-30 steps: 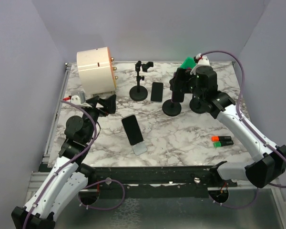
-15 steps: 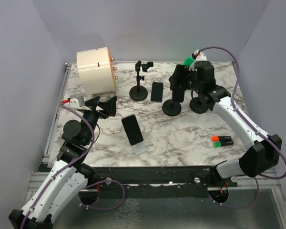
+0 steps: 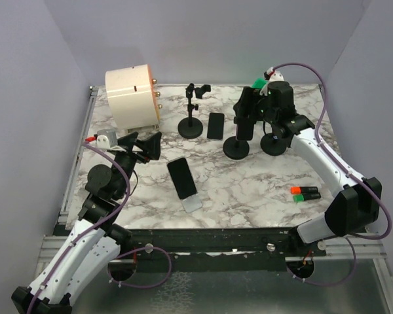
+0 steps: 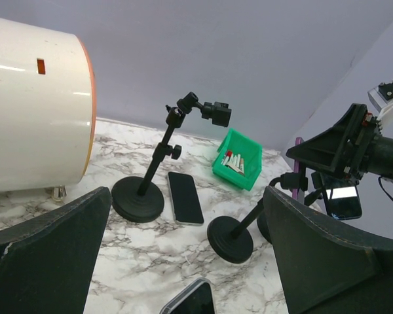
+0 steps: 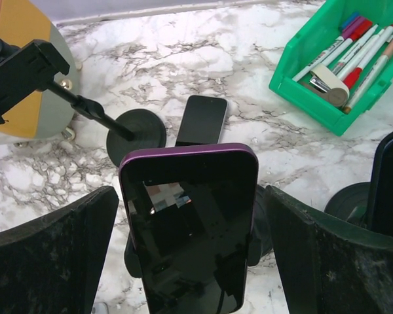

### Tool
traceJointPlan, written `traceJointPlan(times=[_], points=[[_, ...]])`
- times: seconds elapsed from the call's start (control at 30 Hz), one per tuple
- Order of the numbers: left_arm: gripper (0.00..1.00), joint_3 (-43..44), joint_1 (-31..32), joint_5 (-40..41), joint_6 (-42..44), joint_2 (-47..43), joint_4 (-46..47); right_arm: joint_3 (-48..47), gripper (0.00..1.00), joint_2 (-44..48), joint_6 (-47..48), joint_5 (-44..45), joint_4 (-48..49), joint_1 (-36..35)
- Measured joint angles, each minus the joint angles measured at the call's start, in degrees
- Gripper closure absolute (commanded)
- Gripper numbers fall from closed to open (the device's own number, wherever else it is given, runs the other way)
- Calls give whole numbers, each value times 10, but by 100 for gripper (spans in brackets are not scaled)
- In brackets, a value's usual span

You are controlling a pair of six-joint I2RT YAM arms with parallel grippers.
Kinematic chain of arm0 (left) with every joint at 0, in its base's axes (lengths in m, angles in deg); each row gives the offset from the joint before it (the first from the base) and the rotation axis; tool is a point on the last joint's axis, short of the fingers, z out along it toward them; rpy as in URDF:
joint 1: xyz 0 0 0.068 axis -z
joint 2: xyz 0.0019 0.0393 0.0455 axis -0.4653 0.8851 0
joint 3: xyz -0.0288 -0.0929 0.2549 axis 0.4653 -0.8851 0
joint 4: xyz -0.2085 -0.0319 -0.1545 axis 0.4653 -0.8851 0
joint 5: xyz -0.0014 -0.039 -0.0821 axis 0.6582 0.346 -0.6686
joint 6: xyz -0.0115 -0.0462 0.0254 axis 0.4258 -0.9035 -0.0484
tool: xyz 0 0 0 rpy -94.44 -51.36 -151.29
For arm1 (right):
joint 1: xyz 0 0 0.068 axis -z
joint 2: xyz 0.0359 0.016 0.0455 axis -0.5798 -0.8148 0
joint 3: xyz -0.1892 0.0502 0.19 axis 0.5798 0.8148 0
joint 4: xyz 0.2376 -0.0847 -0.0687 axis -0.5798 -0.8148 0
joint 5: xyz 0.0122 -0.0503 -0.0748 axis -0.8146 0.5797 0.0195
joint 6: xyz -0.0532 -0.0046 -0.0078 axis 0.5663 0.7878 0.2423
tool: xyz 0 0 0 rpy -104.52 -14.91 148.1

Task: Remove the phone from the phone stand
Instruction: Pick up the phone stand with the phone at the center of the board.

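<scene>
While the phone [image 5: 188, 222] stands upright in its phone stand [image 3: 236, 149] at one o'clock on the worktop [image 3: 262, 190], the right fingers [image 5: 327, 261] are spread wide, flanking it. The left fingers [image 4: 46, 261], also spread, hover empty at nine o'clock.

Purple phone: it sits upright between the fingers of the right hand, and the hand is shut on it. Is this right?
Not shut. The right wrist view shows the right hand open, its fingers apart from the purple phone, which sits upright between them.
</scene>
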Motion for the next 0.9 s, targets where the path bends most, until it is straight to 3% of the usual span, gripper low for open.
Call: traceJointPlan(times=[0.3, 0.6, 0.9], points=[[1, 0, 0, 0, 0, 0, 0, 0, 15, -17, 3, -29, 4, 1], [1, 0, 3, 0, 0, 0, 0, 0, 52, -15, 11, -49, 2, 3], [1, 0, 4, 0, 0, 3, 0, 0, 59, 60, 25, -73, -74, 0]])
